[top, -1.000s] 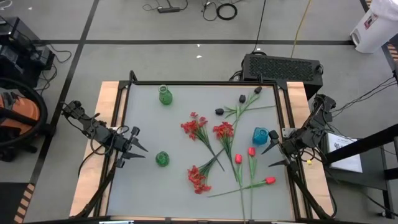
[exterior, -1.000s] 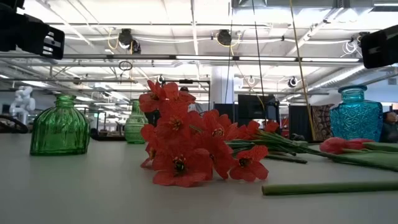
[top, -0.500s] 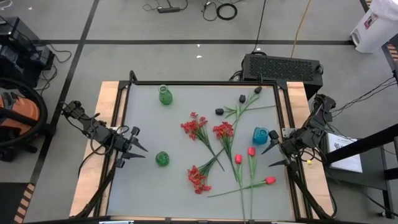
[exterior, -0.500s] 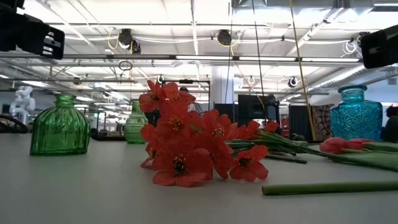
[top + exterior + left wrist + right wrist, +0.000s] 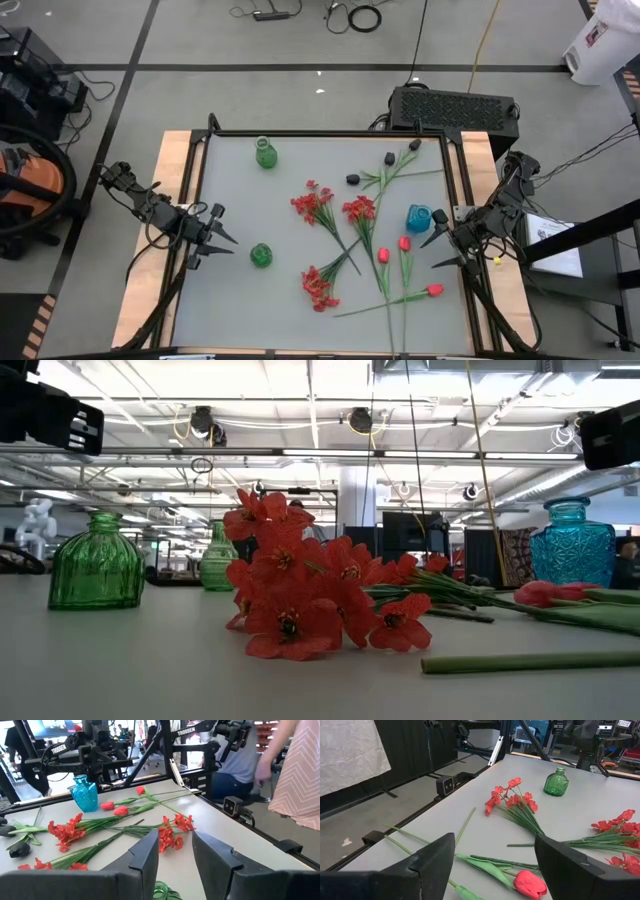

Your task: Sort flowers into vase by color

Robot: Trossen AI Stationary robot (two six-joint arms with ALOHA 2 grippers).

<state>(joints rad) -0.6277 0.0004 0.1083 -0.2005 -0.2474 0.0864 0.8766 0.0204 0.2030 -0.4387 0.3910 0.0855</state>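
Three red clustered-blossom sprays lie on the grey table's middle. Three red tulip buds lie toward the near right. Small black blooms on green stems lie at the far right. Two green vases and a blue vase stand on the table. My left gripper is open and empty at the left edge, beside the near green vase. My right gripper is open and empty at the right edge, near the blue vase.
A black frame rims the table. A black box stands behind the far right corner. People show beyond the table in the left wrist view. The grey surface between the green vases and along the near left is bare.
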